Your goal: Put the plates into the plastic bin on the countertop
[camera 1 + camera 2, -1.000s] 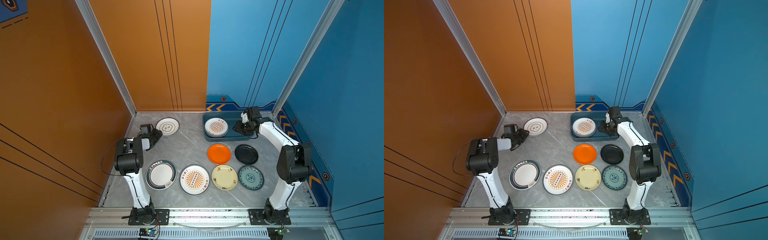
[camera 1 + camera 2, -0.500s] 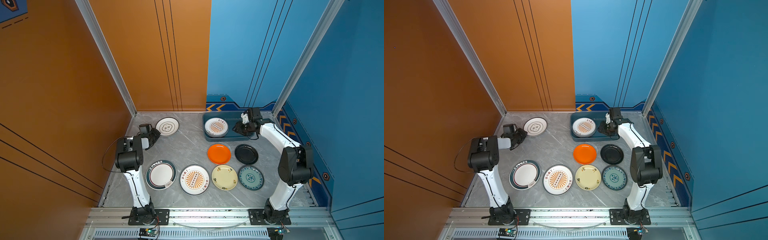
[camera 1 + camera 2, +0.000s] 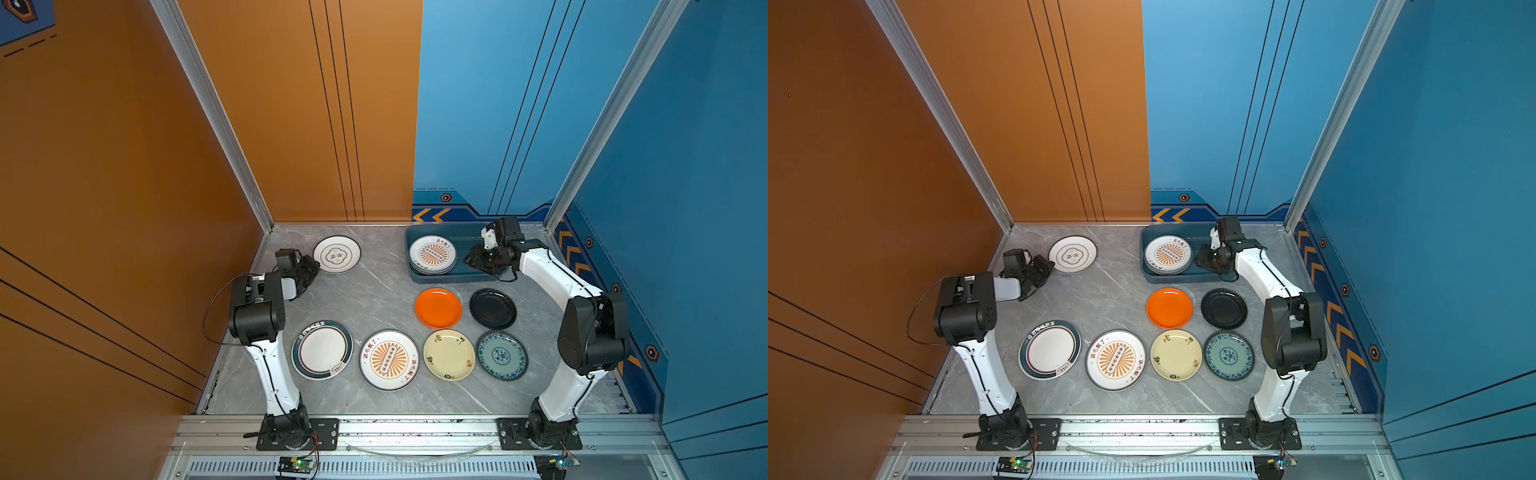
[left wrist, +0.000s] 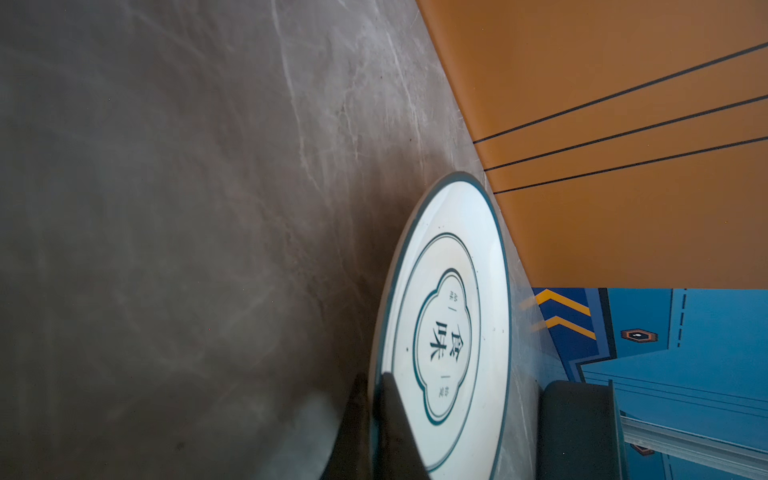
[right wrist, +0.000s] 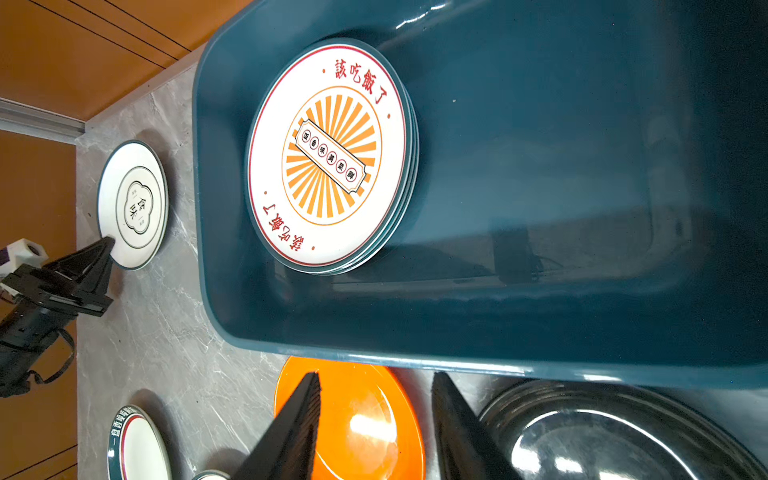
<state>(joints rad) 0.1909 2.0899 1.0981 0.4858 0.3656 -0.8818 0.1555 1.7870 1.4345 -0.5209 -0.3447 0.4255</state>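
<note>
The grey marble-look desk (image 3: 374,286) carries the dark blue-grey plastic bin (image 3: 436,279) right of centre in both top views. In it, the stack's top round white plate with an orange sunburst (image 3: 432,254) reads 該吃飯了. Left of centre, the round white plate with a black cloud emblem (image 3: 336,254) reads 食味. The left jaws pinch its rim: lift gently and level, then cross to the bin. The right jaws hang half-parted, empty, over the bin.

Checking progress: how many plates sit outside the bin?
7: cloud plate back left, rim in the left gripper; rimmed, sunburst, cream, teal plates along the front; orange and black between those and the bin.
</note>
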